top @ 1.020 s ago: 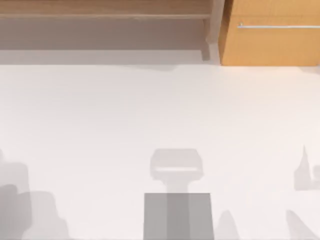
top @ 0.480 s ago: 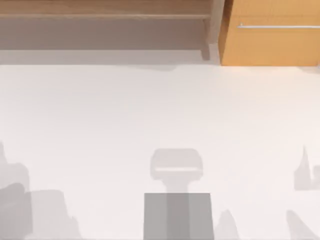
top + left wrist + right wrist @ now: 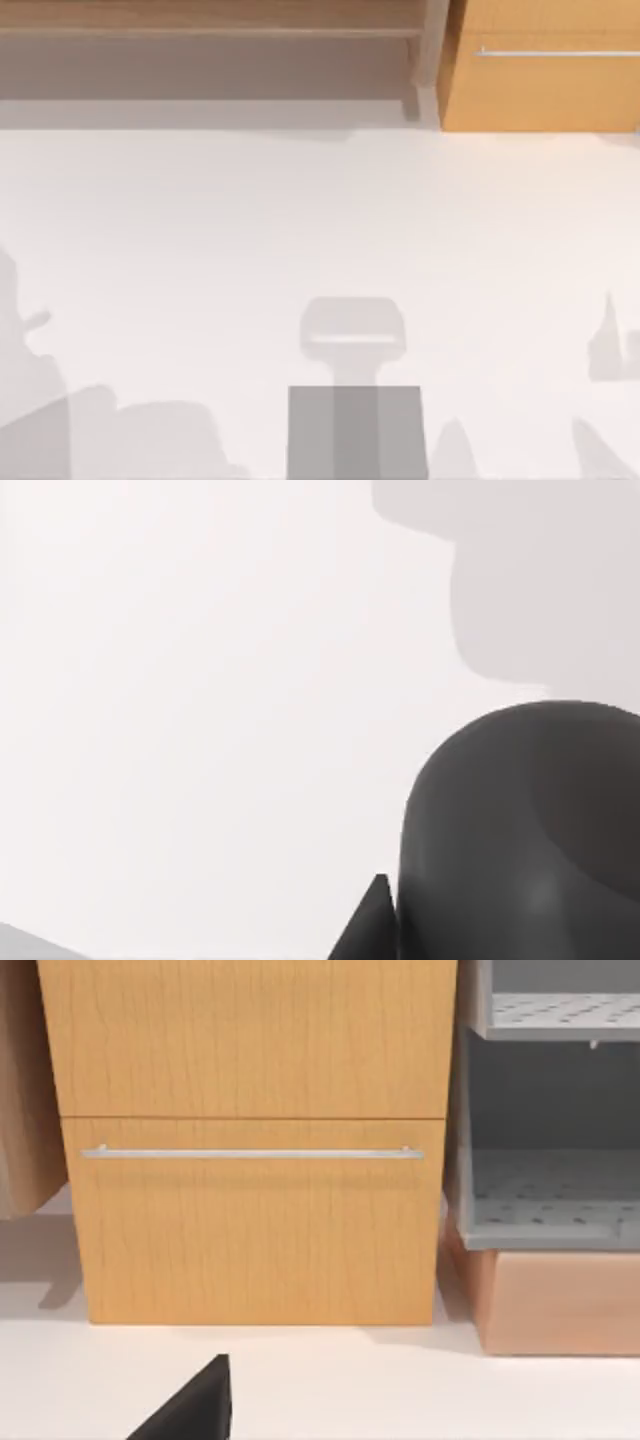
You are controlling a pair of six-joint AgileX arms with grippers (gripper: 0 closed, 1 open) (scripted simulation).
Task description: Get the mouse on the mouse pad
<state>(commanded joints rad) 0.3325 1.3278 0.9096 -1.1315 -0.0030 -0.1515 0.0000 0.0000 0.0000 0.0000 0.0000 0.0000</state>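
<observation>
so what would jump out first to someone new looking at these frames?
Probably the orange wooden cabinet with its long silver handle, at the far right edge of the white table; the right wrist view faces it head-on. Next, the grey shadows cast across the table's near edge. In the left wrist view a dark rounded object sits close to the camera; what it is cannot be told.

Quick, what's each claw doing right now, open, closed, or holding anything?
Left claw: cannot be told.
Right claw: cannot be told.
</observation>
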